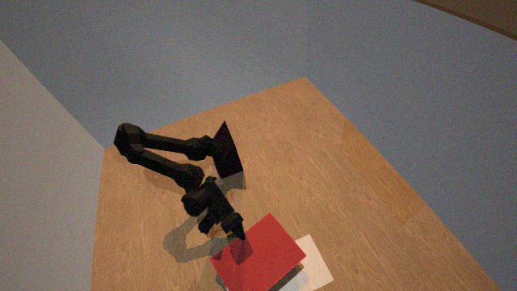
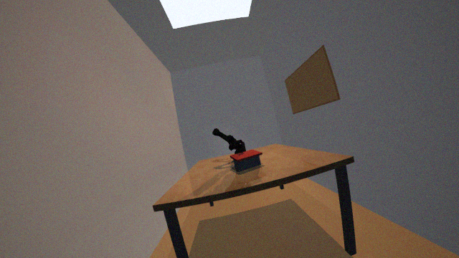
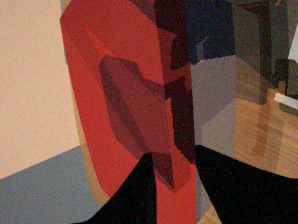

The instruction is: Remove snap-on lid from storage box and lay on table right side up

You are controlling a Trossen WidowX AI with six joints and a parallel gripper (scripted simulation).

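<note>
From above, pale sheet (image 1: 319, 259) shows; exterior hides it.

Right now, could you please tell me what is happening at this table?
A black robot arm has its gripper shut on the edge of a red lid. The lid is over a dark blue storage box and is not yet laid on the table.

The lid (image 1: 258, 255) (image 2: 247, 155) (image 3: 125, 45) is plain red, the box (image 2: 247, 163) (image 3: 212, 30) dark blue; the arm (image 1: 157, 163) (image 2: 225, 136) is black, the table (image 1: 299, 162) (image 2: 287, 161) orange-brown with fine wood grain and a dark edge, the left wall (image 1: 32, 182) (image 2: 90, 107) pinkish beige, the far wall (image 1: 182, 61) (image 2: 226, 107) grey-blue
</note>
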